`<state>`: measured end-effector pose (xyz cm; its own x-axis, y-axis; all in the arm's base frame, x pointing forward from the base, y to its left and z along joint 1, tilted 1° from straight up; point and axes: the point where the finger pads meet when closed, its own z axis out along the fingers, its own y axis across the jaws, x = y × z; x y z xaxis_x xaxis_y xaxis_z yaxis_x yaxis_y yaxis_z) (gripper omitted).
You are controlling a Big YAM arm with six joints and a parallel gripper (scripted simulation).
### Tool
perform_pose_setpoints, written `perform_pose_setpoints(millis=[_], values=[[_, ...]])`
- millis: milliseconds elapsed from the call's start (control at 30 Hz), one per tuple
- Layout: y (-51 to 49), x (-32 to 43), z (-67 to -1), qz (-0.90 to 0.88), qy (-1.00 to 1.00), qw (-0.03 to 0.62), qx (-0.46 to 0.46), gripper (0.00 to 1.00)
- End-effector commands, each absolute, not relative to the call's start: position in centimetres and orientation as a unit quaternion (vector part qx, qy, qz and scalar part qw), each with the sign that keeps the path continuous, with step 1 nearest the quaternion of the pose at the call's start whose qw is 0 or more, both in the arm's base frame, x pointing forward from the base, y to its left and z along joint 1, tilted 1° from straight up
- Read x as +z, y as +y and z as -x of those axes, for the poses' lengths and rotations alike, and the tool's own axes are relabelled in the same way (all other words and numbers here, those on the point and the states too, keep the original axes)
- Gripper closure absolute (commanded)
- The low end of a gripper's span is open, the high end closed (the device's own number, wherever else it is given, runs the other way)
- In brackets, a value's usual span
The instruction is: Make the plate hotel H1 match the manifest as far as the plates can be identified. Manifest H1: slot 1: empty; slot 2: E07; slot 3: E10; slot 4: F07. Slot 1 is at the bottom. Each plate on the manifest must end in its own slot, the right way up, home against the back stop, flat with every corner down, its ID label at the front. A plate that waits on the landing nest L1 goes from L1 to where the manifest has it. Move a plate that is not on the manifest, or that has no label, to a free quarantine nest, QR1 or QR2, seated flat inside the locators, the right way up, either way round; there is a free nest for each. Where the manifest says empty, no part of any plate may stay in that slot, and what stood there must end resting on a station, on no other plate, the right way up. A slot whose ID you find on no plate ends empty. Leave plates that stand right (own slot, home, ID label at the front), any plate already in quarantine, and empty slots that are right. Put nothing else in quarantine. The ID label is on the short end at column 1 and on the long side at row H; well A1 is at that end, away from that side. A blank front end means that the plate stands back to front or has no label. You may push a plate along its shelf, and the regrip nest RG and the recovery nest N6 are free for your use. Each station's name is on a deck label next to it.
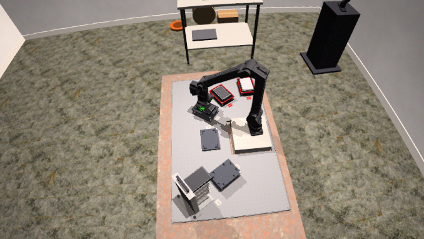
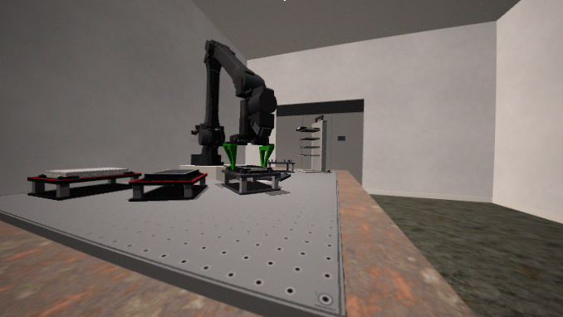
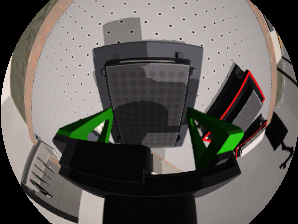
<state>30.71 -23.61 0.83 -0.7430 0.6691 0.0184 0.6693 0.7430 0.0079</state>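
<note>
My gripper (image 1: 203, 109) (image 2: 247, 166) (image 3: 149, 111) is open, with its green fingers lowered to either long side of a dark well plate (image 1: 209, 108) (image 2: 249, 169) (image 3: 147, 76). That plate lies flat on a black raised nest (image 1: 206, 117) (image 2: 242, 184) at the back left of the deck. The fingers stand apart from the plate's sides. The plate hotel (image 1: 194, 186) (image 2: 312, 143) stands at the near left corner of the deck, and its slots are too small to read. A red-rimmed nest (image 2: 166, 181) holds a dark plate (image 1: 221, 92). A second red-rimmed nest (image 1: 239, 85) (image 2: 80, 178) holds a white plate (image 1: 246, 84) (image 2: 85, 171).
A flat dark nest (image 1: 209, 139) lies mid-deck and another dark nest (image 1: 225, 174) lies beside the hotel. The arm's base stands on a pale block (image 1: 247, 142). A shelf table (image 1: 219, 34) and a black pedestal (image 1: 331, 37) stand beyond the deck.
</note>
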Motion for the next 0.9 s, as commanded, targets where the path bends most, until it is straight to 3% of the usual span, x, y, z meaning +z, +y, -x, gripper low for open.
perform_pose_setpoints(millis=[0, 33, 67, 867], values=[[-24.4, 1.7, -32.1, 0.358, -0.934, -0.011, -0.002, 0.0], [-24.4, 1.7, -32.1, 0.358, -0.934, -0.011, -0.002, 0.0], [-24.4, 1.7, -32.1, 0.358, -0.934, -0.011, -0.002, 0.14], [-24.3, 2.0, -32.6, 0.357, -0.934, -0.006, -0.003, 0.14]])
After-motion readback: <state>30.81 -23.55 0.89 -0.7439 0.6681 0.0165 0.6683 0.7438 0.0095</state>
